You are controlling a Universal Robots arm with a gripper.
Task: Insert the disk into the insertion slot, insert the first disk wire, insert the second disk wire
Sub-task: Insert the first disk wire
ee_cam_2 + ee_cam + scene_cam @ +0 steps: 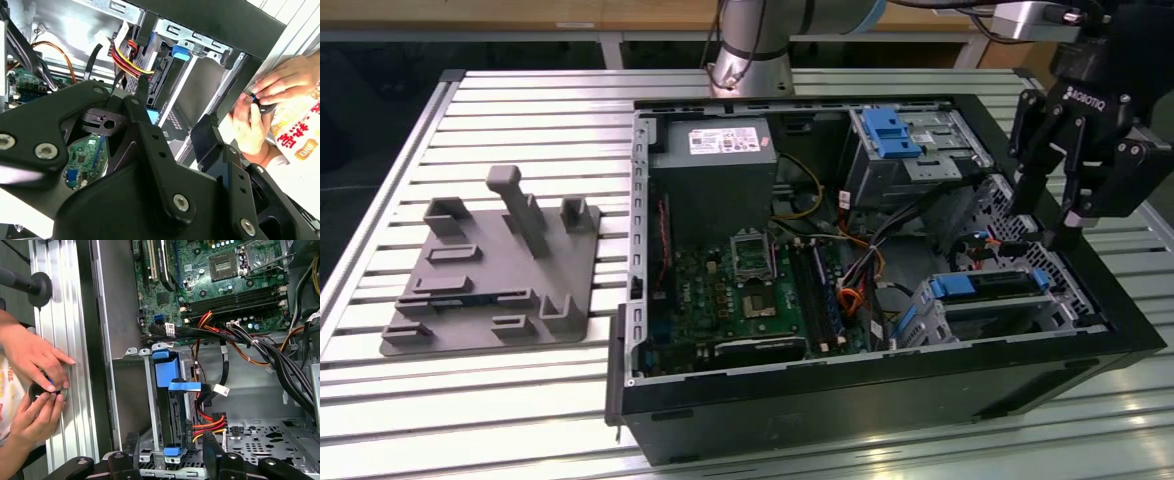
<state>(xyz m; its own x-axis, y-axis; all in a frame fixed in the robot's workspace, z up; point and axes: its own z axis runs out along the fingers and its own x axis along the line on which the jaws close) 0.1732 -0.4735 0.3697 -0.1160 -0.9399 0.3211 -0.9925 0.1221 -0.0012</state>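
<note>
The disk sits in the insertion slot, a grey perforated cage at the near corner of the open computer case on the exterior view's right. Its blue carrier rail faces up and the disk shows edge-on between the cage walls. A red, yellow and black wire bundle lies beside the disk. My gripper hangs above the cage, open, with nothing between its fingers. In both wrist views the gripper straddles the disk from above without touching it.
A person's hands hold a small black round part on the slatted table just outside the case wall. A taller grey bay with a blue latch stands at the back. A grey fixture plate lies at the exterior view's left. The motherboard covers part of the case floor.
</note>
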